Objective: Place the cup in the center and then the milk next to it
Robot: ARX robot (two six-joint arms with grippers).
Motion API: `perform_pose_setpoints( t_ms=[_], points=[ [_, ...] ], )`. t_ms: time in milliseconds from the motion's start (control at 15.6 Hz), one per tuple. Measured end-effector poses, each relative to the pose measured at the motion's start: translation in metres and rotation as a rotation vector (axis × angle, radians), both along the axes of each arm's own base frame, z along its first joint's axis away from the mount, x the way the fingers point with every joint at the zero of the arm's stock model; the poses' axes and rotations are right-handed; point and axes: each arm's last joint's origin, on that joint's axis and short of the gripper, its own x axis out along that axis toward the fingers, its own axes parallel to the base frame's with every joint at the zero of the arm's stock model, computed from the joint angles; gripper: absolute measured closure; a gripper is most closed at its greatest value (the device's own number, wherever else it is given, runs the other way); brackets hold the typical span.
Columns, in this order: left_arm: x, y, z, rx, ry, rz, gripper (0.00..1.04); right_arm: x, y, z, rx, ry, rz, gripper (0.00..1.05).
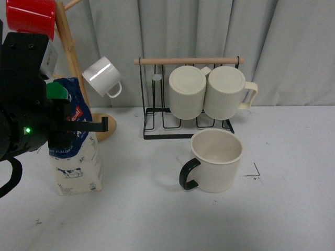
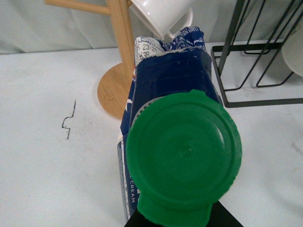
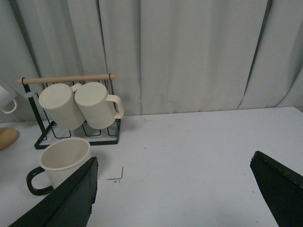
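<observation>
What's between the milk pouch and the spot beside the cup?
Nothing visible. In the front view the table between the milk pouch and the black-handled cup is bare. The wooden mug tree's base and the wire mug rack both sit further back, off that path.

Your front view faces the curtain (image 1: 209,31); left wrist looks down close onto the milk (image 2: 170,75); right wrist shares cup (image 3: 64,158) and rack (image 3: 66,79) with front.

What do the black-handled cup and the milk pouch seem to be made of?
The cup looks like glazed ceramic: thick rim, smooth cream wall with a soft sheen. The milk pouch looks like soft printed plastic or foil, crumpled at its top; its green cap looks like moulded plastic.
</observation>
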Motion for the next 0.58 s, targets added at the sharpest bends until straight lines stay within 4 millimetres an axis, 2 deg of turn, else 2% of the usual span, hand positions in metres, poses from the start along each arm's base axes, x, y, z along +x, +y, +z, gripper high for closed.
perform_pose_setpoints(
  t_ms=[321,577],
  points=[
    [-0.011,-0.041,0.013,-0.049,-0.04,-0.084,1.01,0.0,0.0,0.0,0.0,0.0,0.0,0.06],
    [0.003,-0.059,0.014,-0.069,-0.079,-0.082,1.01,0.0,0.0,0.0,0.0,0.0,0.0,0.06]
  ],
)
